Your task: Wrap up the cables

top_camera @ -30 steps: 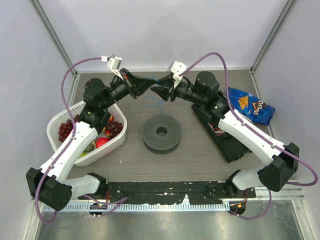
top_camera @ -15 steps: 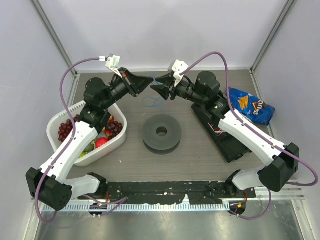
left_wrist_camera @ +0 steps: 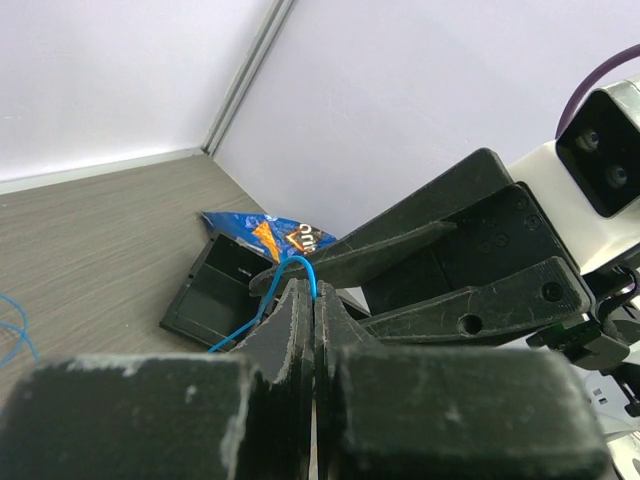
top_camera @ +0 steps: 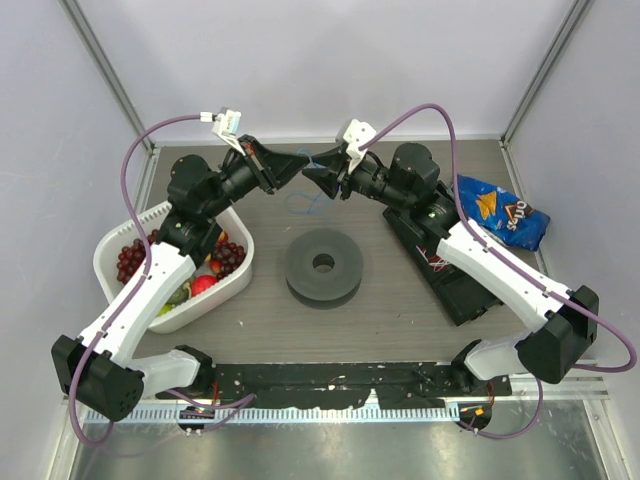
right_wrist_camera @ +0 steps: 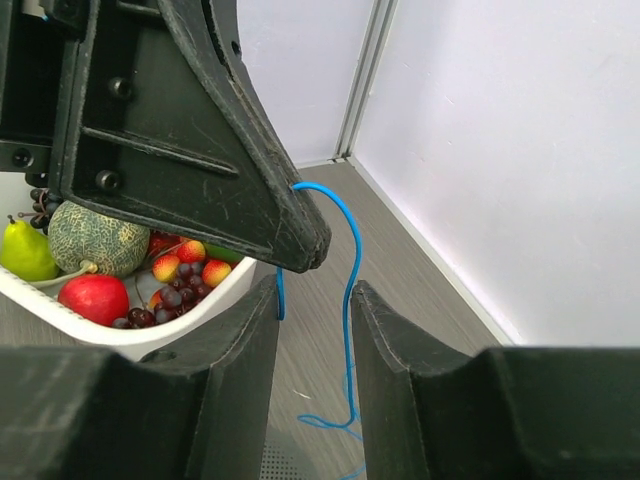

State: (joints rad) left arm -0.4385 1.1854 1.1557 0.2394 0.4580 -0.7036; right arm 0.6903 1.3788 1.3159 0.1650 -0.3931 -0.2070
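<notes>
Top external: left pincer [top_camera: 300, 161] stays close to right pincer [top_camera: 318, 176] near the counter's [top_camera: 400, 310] far edge, tips almost meeting
Left pincer: clenched on the cables [left_wrist_camera: 292, 266], a loop arching from its tip
Right pincer: released, a strand hanging between its jaws
Cables: the rest dangles loose above the counter
Meaning: likely a handover, wrapping barely begun

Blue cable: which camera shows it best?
The right wrist view. There the cable arcs out of the shut left hand and hangs down in plain sight, bright against the grey. The left wrist view shows only a short loop at the fingertips. The top view shows a faint, thin tangle.
</notes>
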